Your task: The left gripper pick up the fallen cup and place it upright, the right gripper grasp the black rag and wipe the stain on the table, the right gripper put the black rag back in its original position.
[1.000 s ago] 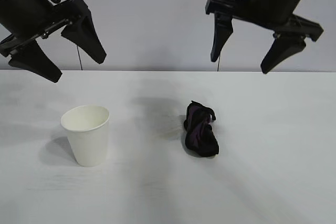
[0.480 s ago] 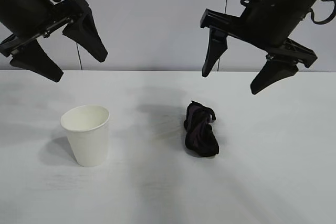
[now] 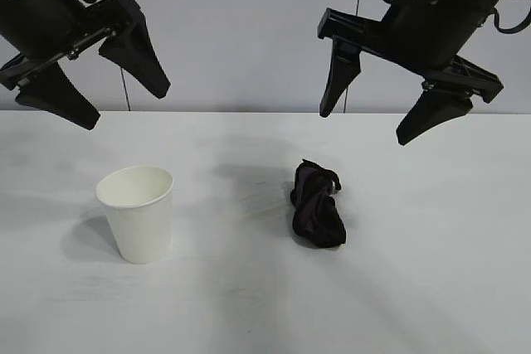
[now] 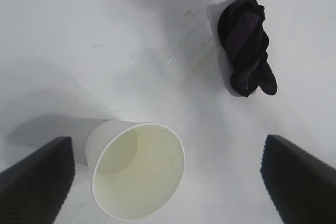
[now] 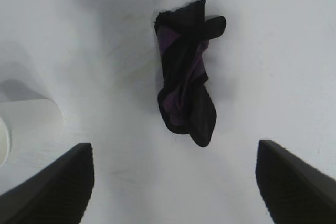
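The cup [image 3: 136, 212] is seen upright on the table [image 3: 431, 288], at the left and toward the near side, its mouth open upward; that part of the task is judged done. The left gripper [image 3: 91, 80] is held high above and slightly behind the cup, fingers spread wide and empty, presumably lifted clear so the rim is not knocked.

The black rag [image 3: 317, 204] lies bunched near the table's middle, well apart from the cup. No amber stain can be made out; only a faint smear is noted on the white surface just left of the rag in the left wrist view. Wiping is therefore judged finished and the rag returned.

The right gripper [image 3: 377, 109] hangs above the rag, slightly to its right, fingers spread, nothing between them. Open table surrounds the rag on all sides; the table's far edge is in view behind it.
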